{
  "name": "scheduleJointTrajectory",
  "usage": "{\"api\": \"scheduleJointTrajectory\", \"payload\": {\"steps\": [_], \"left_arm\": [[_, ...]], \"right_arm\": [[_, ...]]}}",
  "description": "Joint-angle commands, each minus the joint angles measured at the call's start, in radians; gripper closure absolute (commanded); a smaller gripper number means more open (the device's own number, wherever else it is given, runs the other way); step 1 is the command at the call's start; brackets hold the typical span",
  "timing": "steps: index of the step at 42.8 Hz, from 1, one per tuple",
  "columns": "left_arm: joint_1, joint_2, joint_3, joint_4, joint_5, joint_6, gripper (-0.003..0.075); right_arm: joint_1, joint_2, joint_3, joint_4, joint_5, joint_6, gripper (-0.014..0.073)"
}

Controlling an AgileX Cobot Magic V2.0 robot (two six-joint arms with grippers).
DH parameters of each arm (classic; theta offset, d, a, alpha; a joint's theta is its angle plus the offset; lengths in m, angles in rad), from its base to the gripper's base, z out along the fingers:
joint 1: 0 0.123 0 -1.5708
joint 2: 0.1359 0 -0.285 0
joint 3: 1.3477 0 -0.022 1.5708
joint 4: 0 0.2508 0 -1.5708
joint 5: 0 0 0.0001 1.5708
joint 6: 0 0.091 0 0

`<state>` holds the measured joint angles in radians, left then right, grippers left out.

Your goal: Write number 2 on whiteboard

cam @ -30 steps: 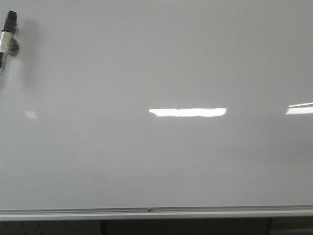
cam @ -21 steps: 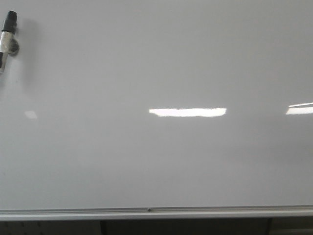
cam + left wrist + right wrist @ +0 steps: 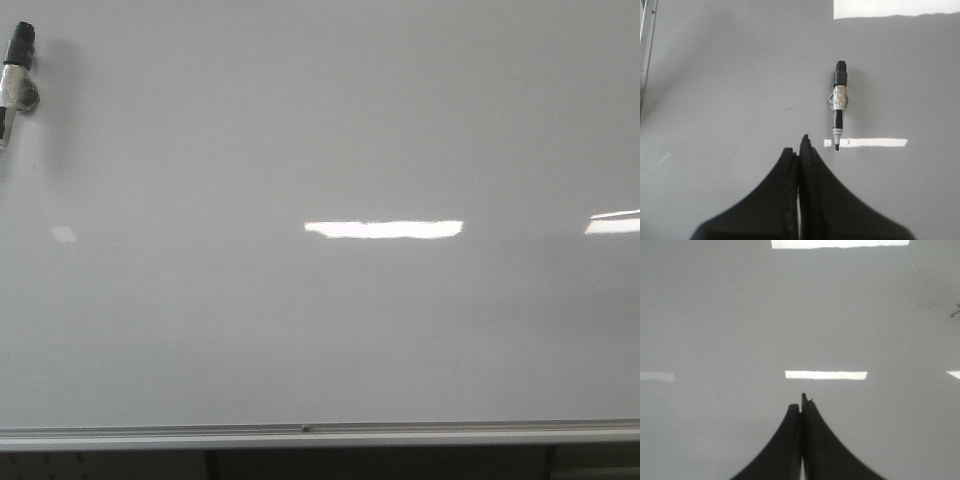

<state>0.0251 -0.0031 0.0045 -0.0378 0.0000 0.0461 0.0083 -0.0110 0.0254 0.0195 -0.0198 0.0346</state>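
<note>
Left gripper (image 3: 799,147): black fingers pressed together, tips meeting at lower centre of its wrist frame, nothing between them. Right gripper (image 3: 801,402): same pose, closed and empty, lower centre. Neither arm appears in the front view.

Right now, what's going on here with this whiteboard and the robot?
Nothing is being handled. The whiteboard is blank, with no digit written on it. A marker with its cap off sits on the board at the upper left of the front view. The left gripper is shut and empty, short of the marker. The right gripper is also shut and empty.
</note>
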Motion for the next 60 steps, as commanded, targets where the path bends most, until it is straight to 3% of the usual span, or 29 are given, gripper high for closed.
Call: {"api": "scheduleJointTrajectory", "payload": {"steps": [1, 13, 21, 30, 44, 60], "left_arm": [[0.001, -0.027, 0.034, -0.010, -0.075, -0.003, 0.0741], [0.001, -0.027, 0.016, -0.010, -0.187, -0.003, 0.0741], [0.001, -0.023, -0.109, -0.010, -0.173, -0.003, 0.0741], [0.001, 0.048, -0.349, -0.010, 0.048, -0.003, 0.0741], [0.001, 0.333, -0.721, -0.010, 0.467, -0.003, 0.0741], [0.001, 0.512, -0.735, -0.135, 0.562, -0.003, 0.0741]], "right_arm": [[-0.001, -0.018, -0.003, -0.007, -0.090, -0.006, 0.0612], [0.000, -0.018, -0.020, -0.007, -0.082, -0.006, 0.0612], [0.000, -0.017, -0.127, -0.007, 0.008, -0.006, 0.0612], [0.000, 0.071, -0.325, -0.007, 0.185, -0.006, 0.0612], [0.000, 0.358, -0.662, -0.007, 0.444, -0.006, 0.0612], [0.000, 0.578, -0.691, -0.007, 0.482, -0.006, 0.0612]]}}
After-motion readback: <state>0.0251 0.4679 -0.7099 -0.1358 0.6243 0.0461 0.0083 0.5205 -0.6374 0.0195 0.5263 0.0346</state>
